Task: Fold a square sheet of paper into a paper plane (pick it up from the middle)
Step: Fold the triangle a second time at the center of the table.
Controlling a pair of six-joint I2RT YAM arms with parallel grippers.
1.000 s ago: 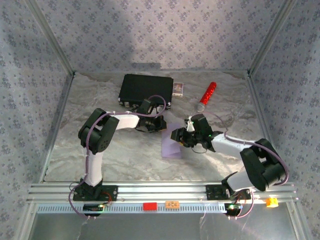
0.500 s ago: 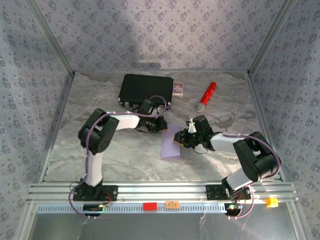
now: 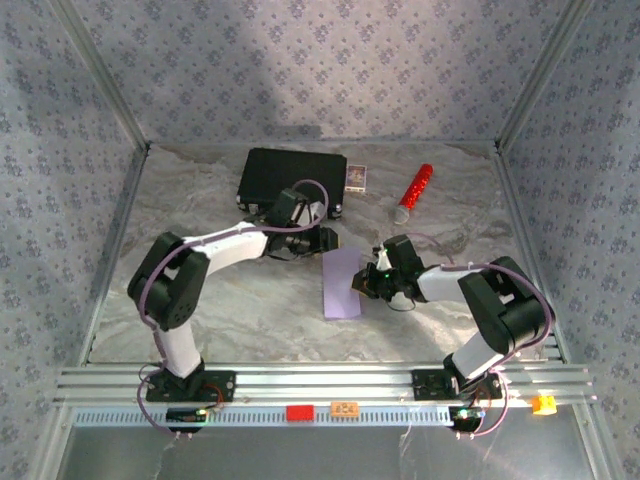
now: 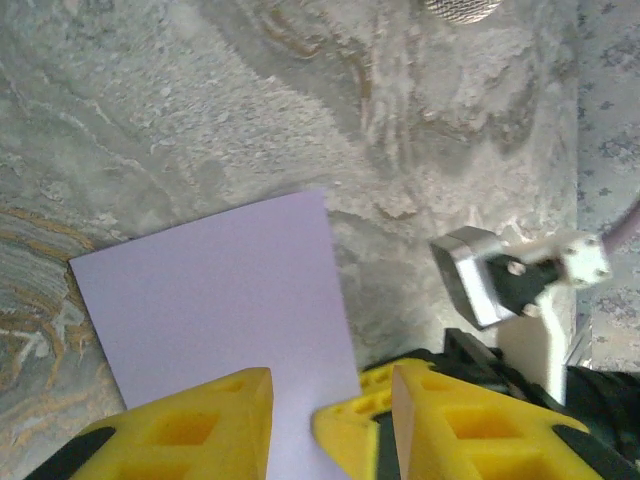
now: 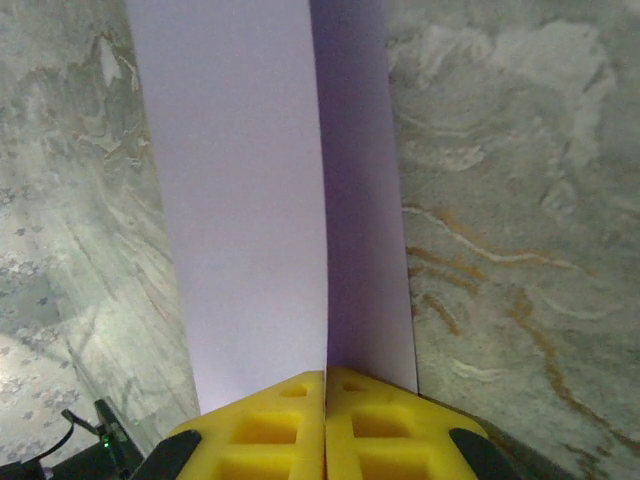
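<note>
The square sheet of paper (image 3: 342,283) is pale lilac and lies mid-table as a narrow folded rectangle. In the right wrist view the sheet of paper (image 5: 240,200) runs away from the fingers, with a crease down its length and the right part in shadow. My right gripper (image 3: 362,283) (image 5: 325,377) is shut on the sheet's right edge at the crease. My left gripper (image 3: 325,240) (image 4: 330,385) hangs open just over the far end of the sheet of paper (image 4: 215,290), nothing clamped between its fingers (image 4: 205,425). The right gripper's yellow tip shows between them.
A black case (image 3: 292,178) lies at the back, with a small card box (image 3: 356,178) beside it. A red-and-silver cylinder (image 3: 413,192) is at the back right. Patterned walls and metal posts close in the sides, and an aluminium rail (image 3: 320,385) runs along the near edge.
The left gripper has opened and let go of the paper, its elbow swinging left. The right gripper has closed on the paper's edge, and the sheet now lies flatter.
</note>
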